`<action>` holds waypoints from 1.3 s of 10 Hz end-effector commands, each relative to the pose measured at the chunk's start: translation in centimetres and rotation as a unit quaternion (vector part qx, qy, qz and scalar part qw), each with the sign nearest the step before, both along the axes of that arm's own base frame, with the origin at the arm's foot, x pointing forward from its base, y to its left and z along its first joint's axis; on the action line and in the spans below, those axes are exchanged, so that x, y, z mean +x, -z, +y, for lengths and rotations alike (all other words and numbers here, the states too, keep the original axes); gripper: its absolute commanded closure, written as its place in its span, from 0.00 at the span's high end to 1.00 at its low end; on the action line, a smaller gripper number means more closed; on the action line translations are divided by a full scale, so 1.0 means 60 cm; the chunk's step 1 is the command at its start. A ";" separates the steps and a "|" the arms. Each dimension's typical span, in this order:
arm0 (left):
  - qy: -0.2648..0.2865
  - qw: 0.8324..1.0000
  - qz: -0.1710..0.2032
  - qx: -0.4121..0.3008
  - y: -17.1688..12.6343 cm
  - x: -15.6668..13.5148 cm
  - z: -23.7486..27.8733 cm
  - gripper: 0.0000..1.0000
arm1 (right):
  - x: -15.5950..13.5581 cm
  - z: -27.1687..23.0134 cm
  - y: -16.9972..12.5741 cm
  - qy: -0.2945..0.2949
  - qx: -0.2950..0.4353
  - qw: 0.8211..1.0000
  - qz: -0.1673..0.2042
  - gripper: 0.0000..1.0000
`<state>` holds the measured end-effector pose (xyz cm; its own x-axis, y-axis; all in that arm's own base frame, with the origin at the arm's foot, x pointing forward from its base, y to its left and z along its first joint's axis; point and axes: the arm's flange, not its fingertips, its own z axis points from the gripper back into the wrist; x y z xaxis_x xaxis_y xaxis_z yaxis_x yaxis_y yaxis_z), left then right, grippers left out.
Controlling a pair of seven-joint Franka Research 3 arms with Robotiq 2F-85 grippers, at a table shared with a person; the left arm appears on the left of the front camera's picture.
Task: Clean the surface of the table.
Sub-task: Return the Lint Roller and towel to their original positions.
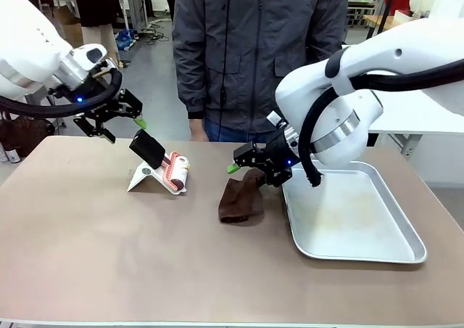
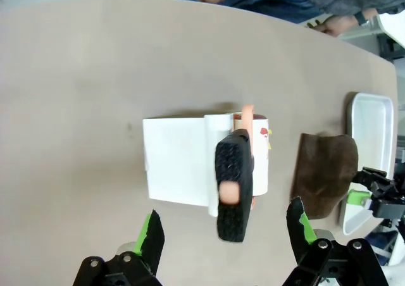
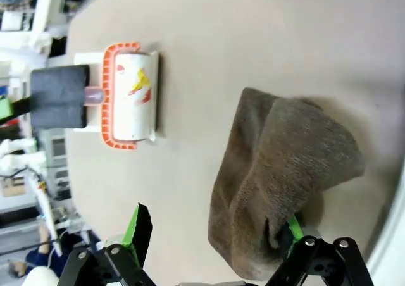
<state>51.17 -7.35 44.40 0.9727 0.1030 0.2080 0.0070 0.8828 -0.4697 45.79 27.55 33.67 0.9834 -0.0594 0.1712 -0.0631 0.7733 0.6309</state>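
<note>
From the front, the left hand hangs spread above the brown desk, holding nothing. The right hand, also spread, sits low over a brown cloth beside a tray. The right wrist camera shows the lint roller has an orange frame.

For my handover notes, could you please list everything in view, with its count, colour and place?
Table: one, brownish-tan, carrying everything below.
Lint roller: one, white and orange with a black handle, on a white stand, left of centre.
Cloth: one, brown, crumpled, centre, beside the tray.
Tray: one, silver, right side.
Person: one, grey jacket, standing at the far edge.
Left gripper: black with green pads, open, above the lint roller.
Right gripper: black with green pads, open, at the cloth's far end.
</note>
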 end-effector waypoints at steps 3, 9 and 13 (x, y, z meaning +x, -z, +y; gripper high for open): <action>-0.014 0.998 -0.063 -0.026 -0.044 -0.092 0.067 1.00 | -0.033 -0.016 -0.061 0.036 -0.001 0.999 -0.031 1.00; 0.024 0.985 -0.096 -0.144 -0.034 -0.236 0.129 1.00 | -0.107 -0.172 -0.054 0.005 0.212 0.975 0.072 1.00; 0.167 0.961 -0.046 -0.217 0.022 -0.259 0.194 1.00 | -0.152 -0.329 -0.019 -0.047 0.386 0.915 0.106 1.00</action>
<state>35.31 2.49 43.82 0.9522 0.0081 0.3053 0.2434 0.5837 -0.7747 37.03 9.64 35.50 0.9959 -0.0082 -0.0906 0.0908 0.1359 0.9865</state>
